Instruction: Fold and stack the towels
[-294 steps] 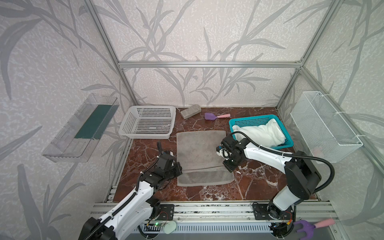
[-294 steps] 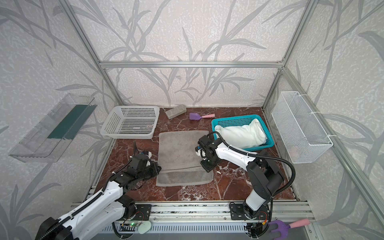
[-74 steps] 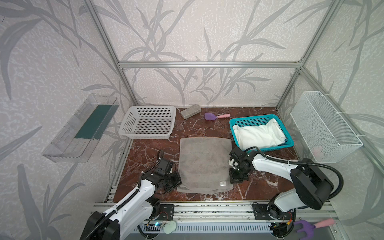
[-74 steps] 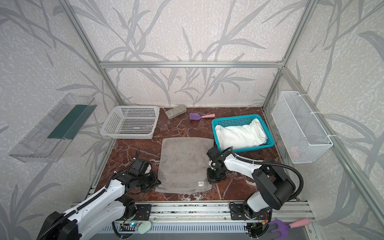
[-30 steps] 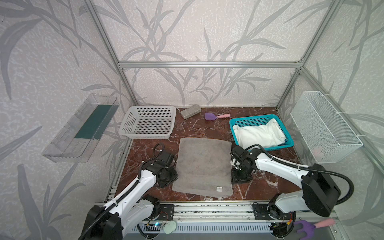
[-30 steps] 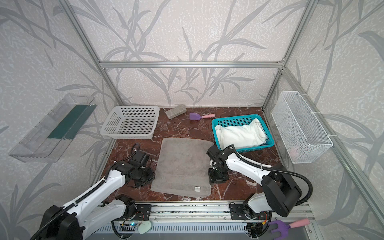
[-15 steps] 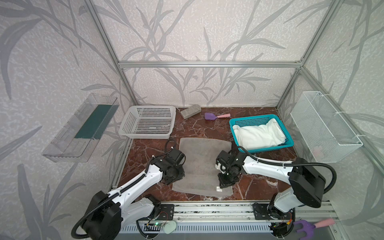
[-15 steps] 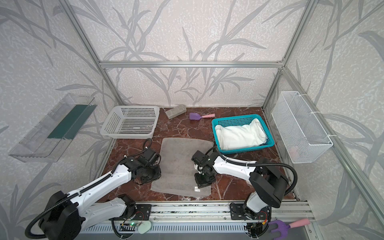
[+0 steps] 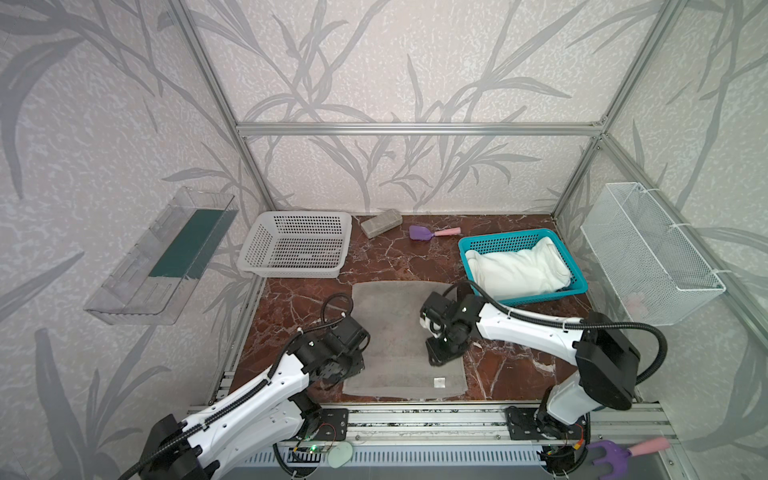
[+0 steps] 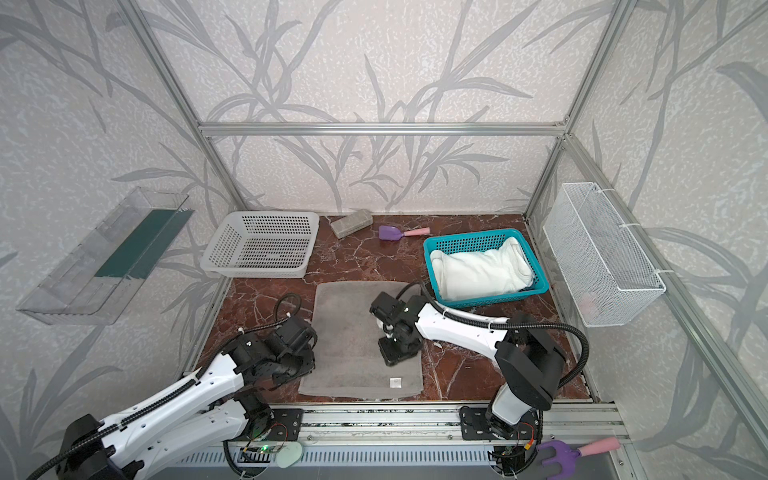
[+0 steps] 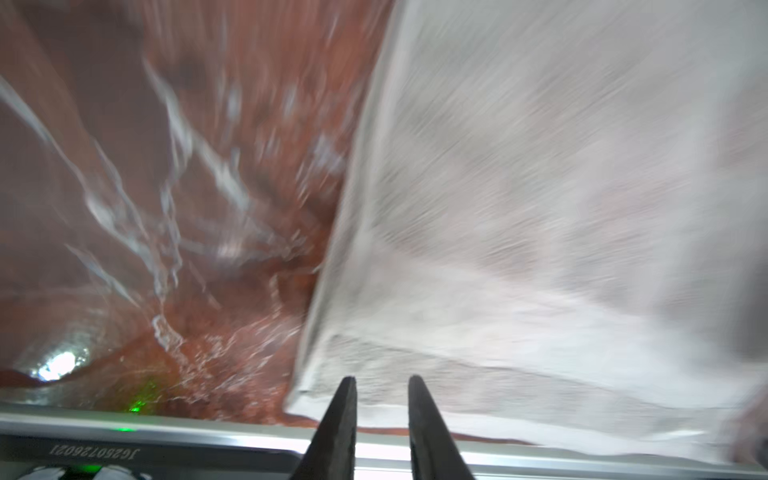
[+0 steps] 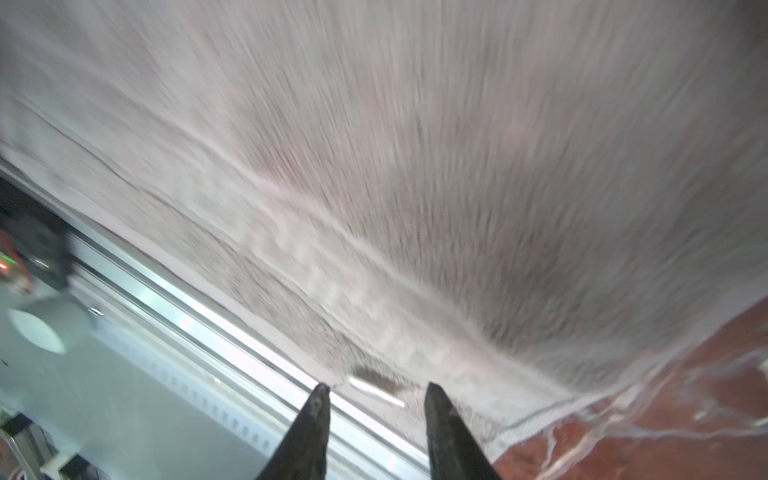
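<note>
Left wrist view shows upside-down code (image 11: pixel 92 451) on rail (image 11: pixel 208 436) (beside grey towel (image 11: pixel 540 208)).

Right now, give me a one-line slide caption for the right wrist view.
Right gripper, jaws apart and empty, above the grey towel near its tag, marble table alongside.

My left tool (image 11: pixel 382 380) shows two dark tips slightly apart with nothing between them, at a corner of the grey towel (image 11: pixel 540 208). The towel lies on the red marbled counter (image 11: pixel 187 166), beside a metal rail (image 11: pixel 166 432). Everything is blurred, so contact is uncertain.
</note>
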`<state>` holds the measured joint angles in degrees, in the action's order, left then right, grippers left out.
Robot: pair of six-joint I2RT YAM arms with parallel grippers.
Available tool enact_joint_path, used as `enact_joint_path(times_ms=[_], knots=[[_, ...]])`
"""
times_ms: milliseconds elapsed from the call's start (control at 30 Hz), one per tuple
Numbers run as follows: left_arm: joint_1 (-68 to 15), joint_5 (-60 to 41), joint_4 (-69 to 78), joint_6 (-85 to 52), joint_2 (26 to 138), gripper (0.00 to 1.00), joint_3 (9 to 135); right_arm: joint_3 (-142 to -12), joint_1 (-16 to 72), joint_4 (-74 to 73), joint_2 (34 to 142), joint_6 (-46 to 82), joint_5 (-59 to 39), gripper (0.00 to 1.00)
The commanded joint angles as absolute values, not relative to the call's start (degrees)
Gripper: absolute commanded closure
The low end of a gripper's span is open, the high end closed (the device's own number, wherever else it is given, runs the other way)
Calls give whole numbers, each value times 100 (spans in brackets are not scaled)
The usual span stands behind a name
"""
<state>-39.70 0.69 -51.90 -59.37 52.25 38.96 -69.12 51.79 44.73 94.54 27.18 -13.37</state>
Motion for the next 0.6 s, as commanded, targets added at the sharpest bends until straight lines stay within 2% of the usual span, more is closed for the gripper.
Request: enact_joint_path(times_ms=[0,100,300,467,567], knots=[[-3616,614,-4843,-4795,5870,71,4824,-7804,4781,4762,10056,2003,-894,60],[-3220,-5,-4072,-4176,6667,71,5287,-8075,4485,4452,10504,1914,-722,60],[-3109,-706,-2623,-3731,8325,72,5879,-8237,3470,3881,11234,2100,-1342,60],[-3029,-862,-2761,-3441,9855,73,6735,-8508,3032,3867,11587,2049,-1307,60],[-2924,-890,-2700,-3386,10333,72,6867,-8629,2926,3918,11744,2005,-1110,60]])
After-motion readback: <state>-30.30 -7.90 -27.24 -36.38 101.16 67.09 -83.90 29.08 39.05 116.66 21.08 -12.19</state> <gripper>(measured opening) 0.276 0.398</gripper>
